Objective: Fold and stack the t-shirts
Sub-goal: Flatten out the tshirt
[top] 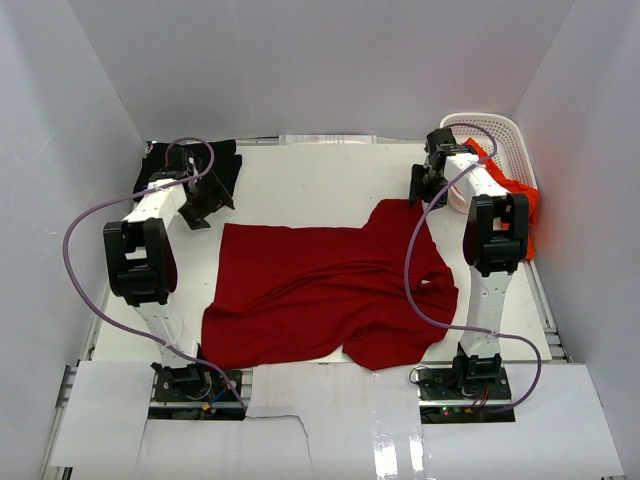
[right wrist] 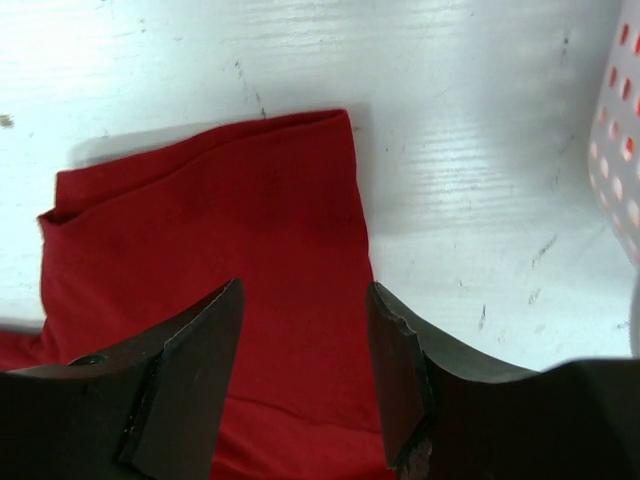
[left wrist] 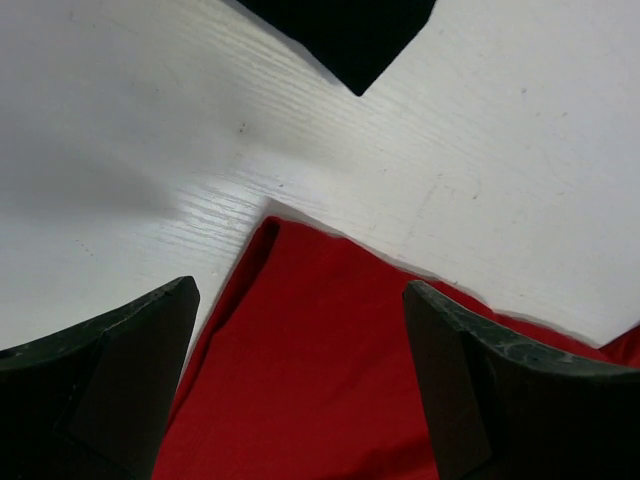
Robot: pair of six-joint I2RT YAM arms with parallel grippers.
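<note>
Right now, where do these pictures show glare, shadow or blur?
Top external view: even light, sharp, the dark red t-shirt clear. Left wrist view: a soft grey shadow on the table at left. Right wrist view: bright glare on the table at top; the basket at the right edge looks soft.

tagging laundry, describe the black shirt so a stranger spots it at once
On the white table, look to the far left corner. The black t-shirt lies folded there, the only black cloth: the dark red t-shirt spreads mid-table, the orange-red t-shirt drapes over the basket.
</note>
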